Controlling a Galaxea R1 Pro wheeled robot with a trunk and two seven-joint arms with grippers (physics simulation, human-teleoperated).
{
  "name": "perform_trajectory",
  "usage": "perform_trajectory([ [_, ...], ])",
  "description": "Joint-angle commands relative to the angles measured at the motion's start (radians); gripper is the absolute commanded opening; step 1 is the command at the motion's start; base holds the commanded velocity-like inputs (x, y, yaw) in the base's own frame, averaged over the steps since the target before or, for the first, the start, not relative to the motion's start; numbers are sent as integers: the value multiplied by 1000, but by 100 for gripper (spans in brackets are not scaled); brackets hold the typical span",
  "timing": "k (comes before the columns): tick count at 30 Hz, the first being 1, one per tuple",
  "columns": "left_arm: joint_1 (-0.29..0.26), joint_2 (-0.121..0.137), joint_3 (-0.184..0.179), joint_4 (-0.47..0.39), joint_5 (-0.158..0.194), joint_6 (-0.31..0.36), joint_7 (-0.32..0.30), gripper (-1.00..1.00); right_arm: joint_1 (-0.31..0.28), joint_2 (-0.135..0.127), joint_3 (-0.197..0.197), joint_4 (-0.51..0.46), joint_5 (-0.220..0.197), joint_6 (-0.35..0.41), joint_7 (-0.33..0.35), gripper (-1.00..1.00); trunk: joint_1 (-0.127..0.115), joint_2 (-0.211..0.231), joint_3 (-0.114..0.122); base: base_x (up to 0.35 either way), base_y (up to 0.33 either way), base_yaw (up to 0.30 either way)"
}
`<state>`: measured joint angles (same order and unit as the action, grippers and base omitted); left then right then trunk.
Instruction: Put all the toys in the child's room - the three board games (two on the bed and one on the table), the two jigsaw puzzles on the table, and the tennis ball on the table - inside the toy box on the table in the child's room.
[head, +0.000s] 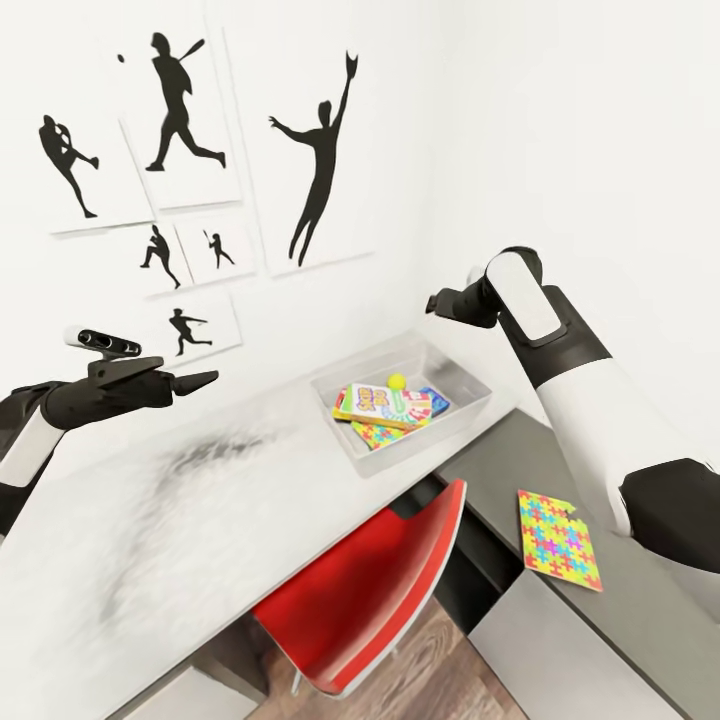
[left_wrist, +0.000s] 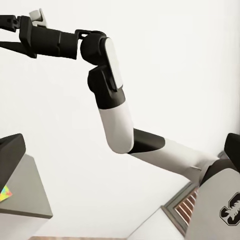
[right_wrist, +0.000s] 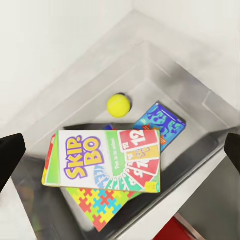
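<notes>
Toy box (head: 470, 410): one, light grey tray on the pale desk (head: 200, 520) near the wall corner.

Contents, counted from the right wrist view:
- 1 tennis ball (right_wrist: 118, 105), resting on the tray floor just beside the boxes.
- 1 "SKIP BO" box (right_wrist: 107, 160) on top of the pile.
- 1 light blue game box (right_wrist: 161, 124), partly tucked under the SKIP BO box.
- 1 jigsaw puzzle (right_wrist: 100, 205), at the bottom of the pile, sticking out from beneath.
- A further edge (green/red) shows under the SKIP BO box; cannot tell what it is.

Outside the box: 1 jigsaw puzzle (head: 558, 538) lying flat on the lower dark grey desk (head: 640, 620), well apart from the tray.

Left gripper (head: 195, 381): held above the pale desk, nothing in it; fingers look wide apart.

Right gripper (right_wrist: 120, 150): above the tray, fingertips wide apart, empty.

One red chair (head: 380, 590) at the pale desk.
</notes>
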<state>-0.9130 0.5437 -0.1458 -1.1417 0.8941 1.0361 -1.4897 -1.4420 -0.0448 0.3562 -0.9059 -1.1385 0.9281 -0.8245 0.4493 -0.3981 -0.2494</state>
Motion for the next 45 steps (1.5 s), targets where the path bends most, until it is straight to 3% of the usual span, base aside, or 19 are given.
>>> perform_trajectory([
  [1, -1, 1, -3, 0, 2, 10, -4, 100, -1, -1, 4, -1, -10, 1, -10, 100, 1, -2, 0, 0, 0, -74],
  [45, 20, -2, -3, 0, -3, 8, 4, 100, 0, 0, 5, 0, -10, -6, -10, 100, 1, -2, 72, 0, 0, -96],
])
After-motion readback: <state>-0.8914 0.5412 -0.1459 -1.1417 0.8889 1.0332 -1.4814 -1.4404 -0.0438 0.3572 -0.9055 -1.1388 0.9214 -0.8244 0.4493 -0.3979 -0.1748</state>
